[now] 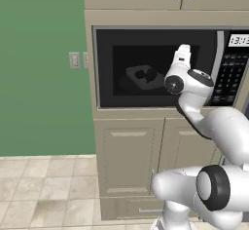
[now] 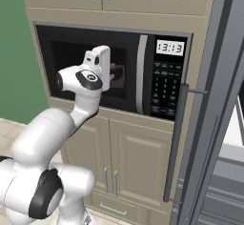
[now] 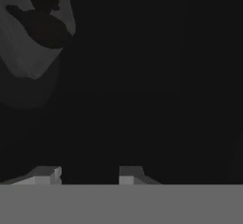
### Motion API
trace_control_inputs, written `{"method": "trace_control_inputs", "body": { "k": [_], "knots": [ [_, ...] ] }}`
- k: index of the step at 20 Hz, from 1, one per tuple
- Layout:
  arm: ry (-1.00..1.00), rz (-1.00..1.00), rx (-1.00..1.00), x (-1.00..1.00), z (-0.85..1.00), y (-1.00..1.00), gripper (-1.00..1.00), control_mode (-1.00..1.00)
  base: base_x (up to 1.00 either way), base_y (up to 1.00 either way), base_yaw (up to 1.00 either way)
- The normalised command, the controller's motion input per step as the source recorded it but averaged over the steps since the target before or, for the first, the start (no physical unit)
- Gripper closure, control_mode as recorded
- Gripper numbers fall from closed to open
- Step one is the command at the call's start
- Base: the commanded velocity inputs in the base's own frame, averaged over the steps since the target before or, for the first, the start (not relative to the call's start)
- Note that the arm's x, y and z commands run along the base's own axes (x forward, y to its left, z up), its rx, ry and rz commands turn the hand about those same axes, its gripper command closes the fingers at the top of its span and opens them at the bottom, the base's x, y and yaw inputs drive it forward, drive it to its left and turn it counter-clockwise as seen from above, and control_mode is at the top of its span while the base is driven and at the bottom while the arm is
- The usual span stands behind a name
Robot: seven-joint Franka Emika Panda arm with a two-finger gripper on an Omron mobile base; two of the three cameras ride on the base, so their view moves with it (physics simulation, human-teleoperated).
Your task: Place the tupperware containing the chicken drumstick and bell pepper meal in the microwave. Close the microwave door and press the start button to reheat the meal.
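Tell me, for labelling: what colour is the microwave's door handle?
Silver-grey handle, clearest in the right base view.

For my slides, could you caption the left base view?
Gripper at the closed microwave door, the tupperware visible inside.

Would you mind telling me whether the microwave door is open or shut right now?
Shut. The microwave door lies flush with its frame, and the tupperware shows dimly through its dark glass.

White arm bent upward — end effector [image 3: 88, 173] level, fingertips apart, gripping nothing.
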Motion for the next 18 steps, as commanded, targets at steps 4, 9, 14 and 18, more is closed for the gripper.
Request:
{"method": "trace_control_inputs", "body": {
  "k": [4,9,14,18],
  "knots": [
    [0.0,0.08,0.0,0.43,0.03,0.0,-1.0,-1.0,0.0,0.0,0.0],
    [0.08,0.02,0.01,-0.14,0.18,0.0,-1.0,-1.0,0.0,0.0,0.0],
    [0.03,0.0,0.12,-0.72,0.38,0.09,-1.0,-1.0,0.0,0.0,0.0],
    [0.0,-0.04,0.2,-0.76,0.48,0.21,-1.0,-1.0,0.0,0.0,0.0]
  ]
}}
